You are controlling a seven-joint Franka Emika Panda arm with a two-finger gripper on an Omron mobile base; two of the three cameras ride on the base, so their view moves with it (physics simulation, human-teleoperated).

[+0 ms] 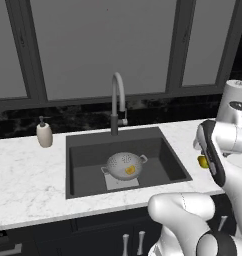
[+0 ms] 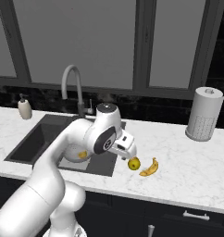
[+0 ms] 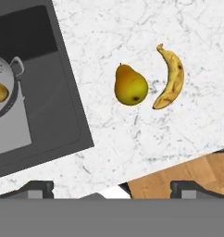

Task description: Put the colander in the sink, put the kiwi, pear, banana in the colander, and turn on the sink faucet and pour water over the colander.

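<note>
The silver colander (image 1: pixel 124 164) stands on the light plate in the dark sink (image 1: pixel 88 155), with the small orange-yellow kiwi (image 1: pixel 130 170) inside it. On the marble counter right of the sink lie the pear (image 3: pixel 130 85) and, just beyond it, the curved banana (image 3: pixel 171 78). My gripper (image 3: pixel 113 189) hangs open above the counter, over the pear, with nothing between its fingertips (image 3: pixel 40 187). In the right base view the hand sits just above the pear (image 2: pixel 133 163), beside the banana (image 2: pixel 150 168). The grey gooseneck faucet (image 1: pixel 118 100) stands behind the sink; no water stream shows.
A white soap pump bottle (image 1: pixel 44 134) stands on the counter left of the sink. A paper towel roll (image 2: pixel 204 113) stands at the back right. The counter's front edge (image 3: pixel 146 169) lies close below the fruit, with wood floor beyond.
</note>
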